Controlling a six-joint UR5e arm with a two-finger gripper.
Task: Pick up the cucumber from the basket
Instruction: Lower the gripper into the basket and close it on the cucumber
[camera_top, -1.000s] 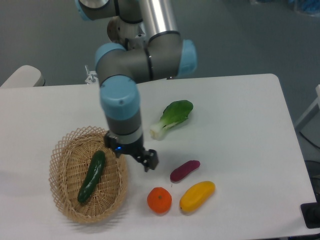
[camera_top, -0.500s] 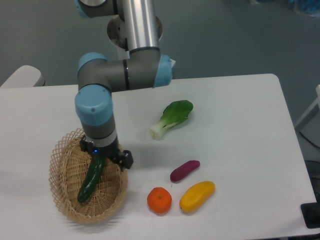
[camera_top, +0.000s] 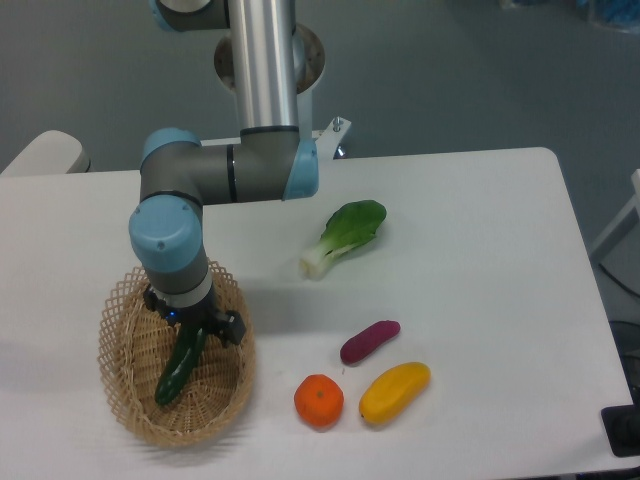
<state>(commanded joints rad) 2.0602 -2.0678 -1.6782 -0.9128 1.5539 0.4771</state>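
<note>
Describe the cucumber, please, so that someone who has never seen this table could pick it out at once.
Find the oval wicker basket at the front left of the white table, under the robot's gripper. The cucumber lies inside it, its upper end hidden by the gripper. It is the only long, dark green, glossy thing; the bok choy is leafy with a white stem, and the purple vegetable is shorter.

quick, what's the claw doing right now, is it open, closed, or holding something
Claw: down in the basket over the upper end of the cucumber; it is open.
</note>
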